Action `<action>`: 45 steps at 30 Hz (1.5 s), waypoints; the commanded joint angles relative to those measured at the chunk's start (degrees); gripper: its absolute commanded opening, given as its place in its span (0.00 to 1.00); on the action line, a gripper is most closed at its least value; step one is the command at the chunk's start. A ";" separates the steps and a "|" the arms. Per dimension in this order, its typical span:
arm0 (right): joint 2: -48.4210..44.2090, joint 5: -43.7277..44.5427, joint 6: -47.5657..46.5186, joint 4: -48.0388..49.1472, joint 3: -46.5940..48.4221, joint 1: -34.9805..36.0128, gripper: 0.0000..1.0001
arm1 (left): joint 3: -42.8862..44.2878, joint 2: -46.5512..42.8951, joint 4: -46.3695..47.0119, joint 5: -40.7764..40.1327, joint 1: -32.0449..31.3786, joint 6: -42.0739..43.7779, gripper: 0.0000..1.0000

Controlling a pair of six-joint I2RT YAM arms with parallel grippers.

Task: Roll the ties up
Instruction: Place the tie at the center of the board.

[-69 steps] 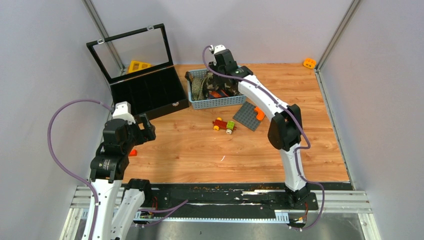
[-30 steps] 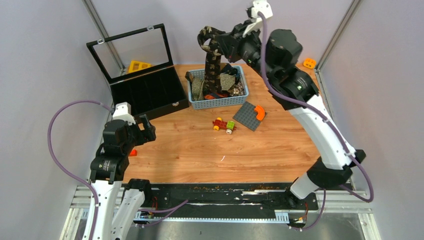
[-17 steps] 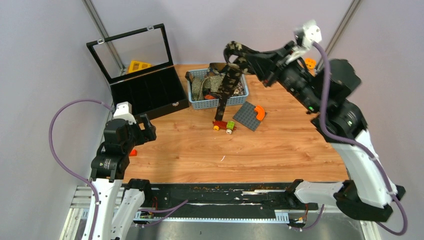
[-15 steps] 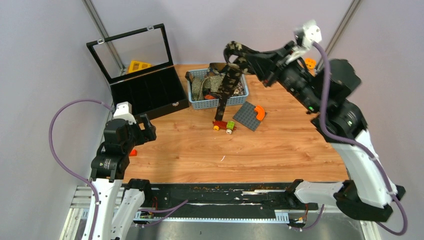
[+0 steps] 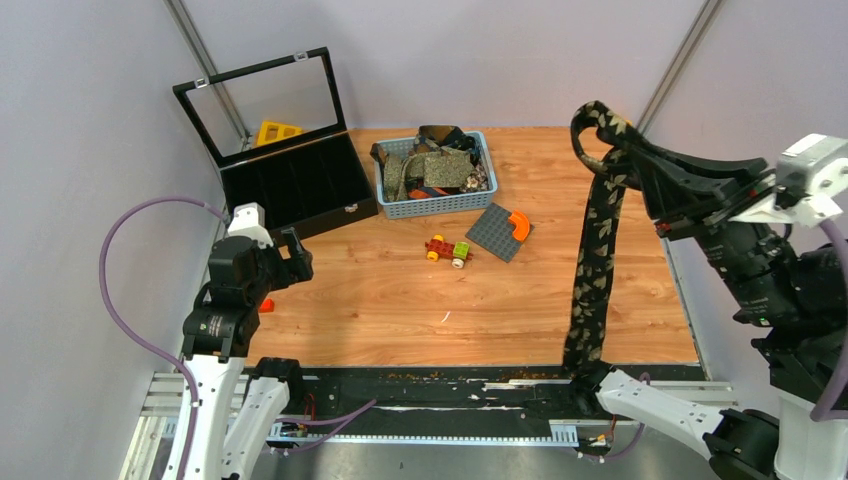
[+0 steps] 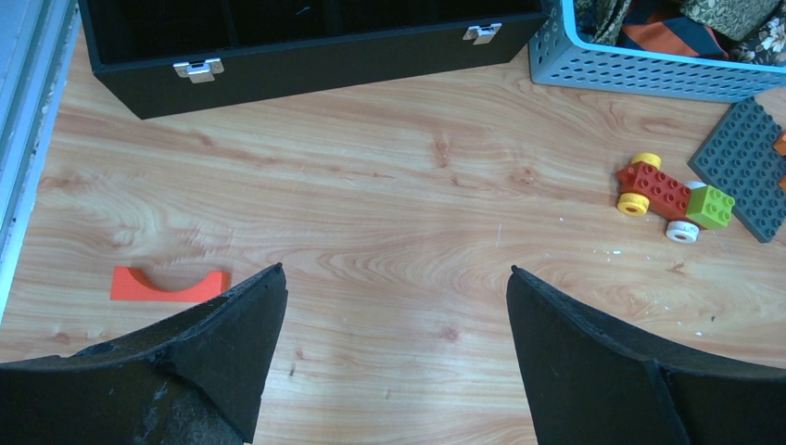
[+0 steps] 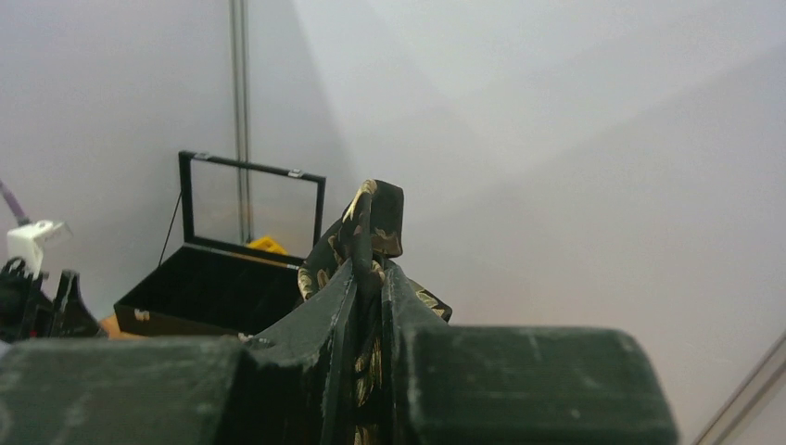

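My right gripper (image 5: 625,150) is shut on a black tie with a tan leaf print (image 5: 594,250). It holds the tie high at the right, and the tie hangs doubled down to the table's front edge. In the right wrist view the tie (image 7: 378,218) pokes up between the closed fingertips (image 7: 345,287). Several more ties (image 5: 432,166) lie heaped in the blue basket (image 5: 433,206). My left gripper (image 5: 292,255) is open and empty, low over the wood near the left edge. Its fingers (image 6: 222,343) stand wide apart in the left wrist view.
An open black compartment box (image 5: 300,185) stands at the back left. A grey studded plate (image 5: 497,232) with an orange arch and a small toy brick car (image 5: 448,249) lie mid-table. An orange arch brick (image 6: 167,283) lies by the left gripper. An orange brick (image 5: 619,126) sits far right.
My right arm lifted the black leaf-print tie out of the basket, swung it right and toward the front. The tie now hangs clear of the basket. The left arm has not moved.
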 commanded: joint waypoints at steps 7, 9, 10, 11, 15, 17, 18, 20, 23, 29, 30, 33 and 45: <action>13.90 -40.35 14.36 11.15 -28.05 0.12 0.00 | -0.11 -0.33 1.66 1.01 0.43 0.42 0.95; 20.60 -47.90 19.84 19.69 -32.67 0.16 0.00 | -0.11 -0.43 1.71 1.03 0.35 0.41 0.95; 26.74 -51.52 21.25 22.34 -32.87 0.35 0.00 | -0.11 -0.36 1.72 1.03 0.40 0.41 0.95; 31.57 -54.97 22.06 23.61 -32.00 0.56 0.00 | -0.11 -0.34 1.70 1.03 0.43 0.53 0.95; 48.76 -61.40 19.27 19.16 -22.03 3.29 0.00 | -0.11 -0.48 1.74 1.05 0.38 0.46 0.95; 54.67 -61.12 17.43 16.14 -17.28 4.71 0.00 | -0.10 -0.64 1.69 0.76 0.35 0.37 0.95; 57.17 -60.91 17.03 15.24 -14.98 5.36 0.00 | -0.13 -0.76 1.72 0.57 0.42 0.33 0.95; 61.50 -60.24 17.02 13.68 -12.09 6.06 0.00 | -0.20 -0.78 1.68 0.44 0.35 0.25 0.95; 65.72 -58.59 19.27 14.62 -10.01 6.52 0.00 | -0.12 -0.70 1.65 0.41 0.40 0.24 0.95; 72.88 -58.43 20.70 15.53 -2.89 7.87 0.32 | -0.20 -0.49 1.69 0.33 0.95 0.22 0.95; 74.36 -58.10 20.58 14.11 -0.30 7.98 0.52 | -0.20 -0.44 1.73 0.35 1.11 0.17 0.95; 76.62 -54.35 20.12 8.37 6.28 7.91 0.99 | -0.16 -0.18 1.60 0.15 1.31 0.07 0.95; 46.50 -12.40 34.14 9.73 -27.09 7.95 0.99 | -0.03 1.24 1.25 -0.02 1.59 0.02 0.95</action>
